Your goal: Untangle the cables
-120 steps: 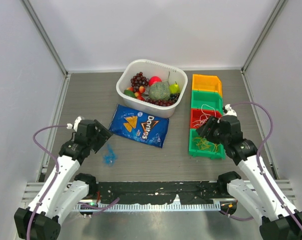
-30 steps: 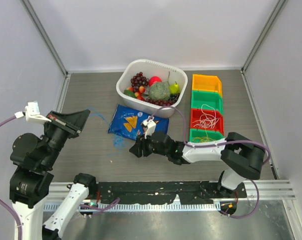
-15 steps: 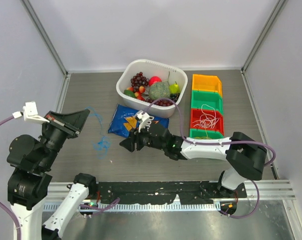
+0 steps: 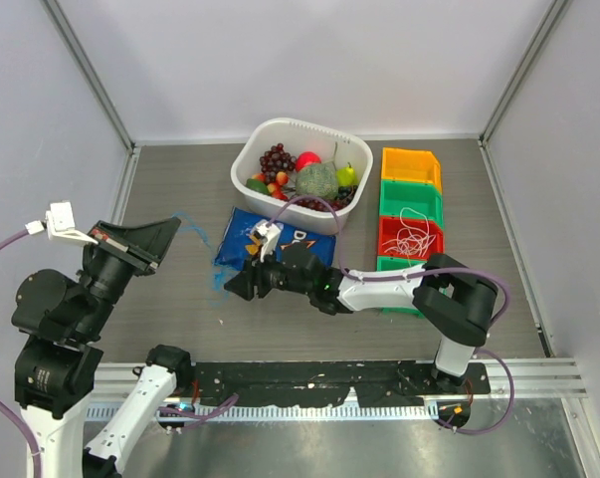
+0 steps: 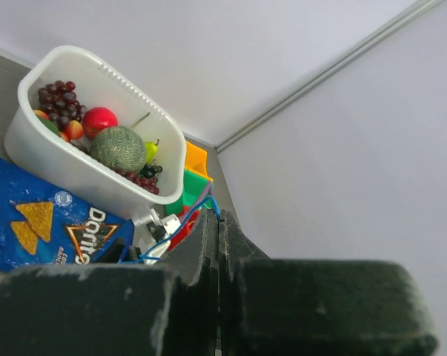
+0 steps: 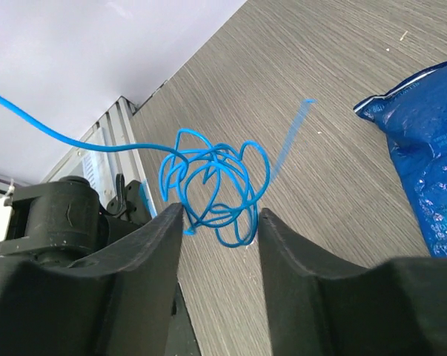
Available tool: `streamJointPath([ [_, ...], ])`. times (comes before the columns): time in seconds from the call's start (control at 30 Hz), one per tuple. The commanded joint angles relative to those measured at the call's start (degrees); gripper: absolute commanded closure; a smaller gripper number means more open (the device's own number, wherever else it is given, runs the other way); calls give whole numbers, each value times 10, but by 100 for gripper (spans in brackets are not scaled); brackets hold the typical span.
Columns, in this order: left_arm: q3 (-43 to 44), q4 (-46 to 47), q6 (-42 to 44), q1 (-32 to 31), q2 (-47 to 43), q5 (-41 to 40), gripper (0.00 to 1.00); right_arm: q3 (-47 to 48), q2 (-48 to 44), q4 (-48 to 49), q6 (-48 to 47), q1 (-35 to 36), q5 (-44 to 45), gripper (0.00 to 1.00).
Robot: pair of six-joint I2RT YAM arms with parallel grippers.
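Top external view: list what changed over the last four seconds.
The left gripper took hold of the blue cable by one end and rose high at the left. The right gripper left the bins, swept leftward across the table, and now straddles the cable's tangle with its jaws open. The chip bag, fruit tub and bins stayed put.

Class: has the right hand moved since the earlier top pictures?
Yes. The right hand moved left, from the bins to the left edge of the Doritos bag.
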Motion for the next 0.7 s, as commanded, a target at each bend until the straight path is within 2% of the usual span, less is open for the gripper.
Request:
streamJointPath([
  [0.0, -2, 43, -12, -1, 5, 24, 100, 36, 14, 38, 15, -9, 24, 58],
  [0.03, -2, 43, -12, -1, 6, 25, 100, 37, 14, 35, 16, -10, 39, 66],
  [0.13, -1, 43, -9, -1, 5, 20, 100, 25, 14, 39, 12, -12, 48, 80],
  [0.2, 0, 44, -7, -1, 5, 18, 100, 13, 7, 46, 12, -11, 54, 97],
  [0.33, 8, 32, 8, -2, 7, -5, 100, -7, -5, 42, 10, -11, 78, 99],
  [0.47, 49, -8, 55, -1, 11, -73, 100, -39, -12, 22, 18, -13, 139, 99],
  [0.67, 164, -52, 156, -2, 26, -205, 100, -114, -10, 45, 36, -13, 101, 99],
])
